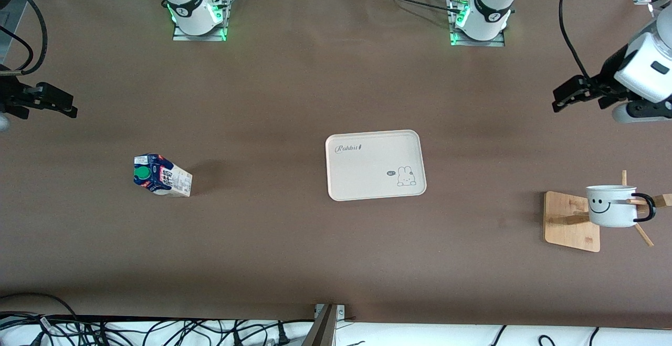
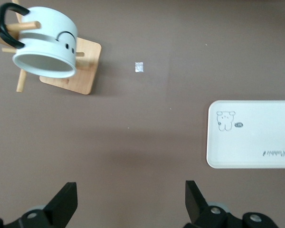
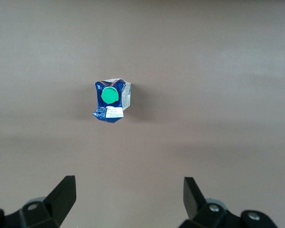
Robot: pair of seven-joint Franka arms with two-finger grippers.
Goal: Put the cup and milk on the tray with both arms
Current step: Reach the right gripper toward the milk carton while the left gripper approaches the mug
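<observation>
Front view: tray (image 1: 375, 164) mid-frame, milk (image 1: 161, 175) standing lower left, cup (image 1: 612, 205) hung on wooden stand (image 1: 571, 222) lower right. Left gripper (image 1: 573, 94) right edge, right gripper (image 1: 44, 100) left edge. Wrist views show both spread wide, empty; left wrist alone shows cup's white inside (image 2: 43, 65).

Tray (image 1: 375, 165) sits mid-tabletop (image 1: 294, 88), nothing on it. Milk (image 1: 161, 175) stands on the tabletop toward the right arm's end, well apart from the tray. Cup (image 1: 611, 206) hangs on a peg of the wooden stand (image 1: 569, 221) toward the left arm's end, slightly nearer the front camera than the tray. Left gripper (image 1: 564, 99) is over the tabletop at its own end, right gripper (image 1: 65, 107) likewise; both well apart from everything.
</observation>
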